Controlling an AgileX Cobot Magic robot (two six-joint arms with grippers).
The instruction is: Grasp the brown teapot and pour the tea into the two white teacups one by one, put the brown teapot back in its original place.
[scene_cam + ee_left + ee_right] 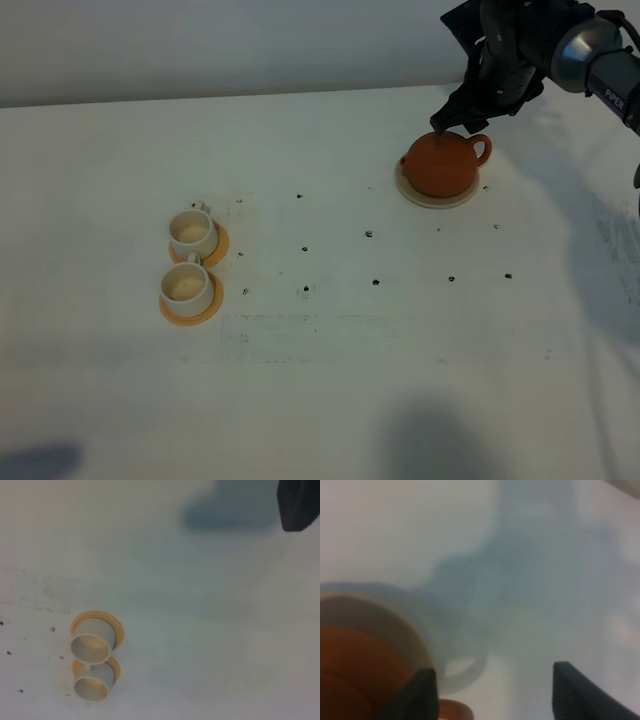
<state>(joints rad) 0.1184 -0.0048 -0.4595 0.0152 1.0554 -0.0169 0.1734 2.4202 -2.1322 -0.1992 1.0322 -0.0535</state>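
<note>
- At two o'clock on the table [330, 400], the right gripper [495, 682] hangs just over the handle side of the brown teapot [438, 165]. Its jaws are about half open and grip nothing, and the fingers [572, 695] stand well apart with bare table between them.
- That half-open stance makes sense, I'd say: it leaves room to come down around the loop handle [483, 150], which sits just beside one fingertip in the right wrist view.
- The teapot is upright with its lid on, centred on the pale coaster [440, 204]. That is its home spot, and it is not lifted yet.
- The handle points to about two o'clock, toward the arm, and the spout to nine o'clock, toward the cups. It looks set up so one grasp leads straight into a pour.
- Way over at nine o'clock, well apart from the pot, sit the two white teacups [193, 232], each on its own orange saucer [190, 316].
- One cup sits right behind the other, nearly touching, so the second pour should need only a small shift. Whether there is tea inside, I can't tell.
- The left gripper [298, 502] shows only a dark edge in its own view, high above the cups. I can't tell whether it is open or shut.
- My call: the grasp is the step in hand, and all the pouring lies ahead.
</note>
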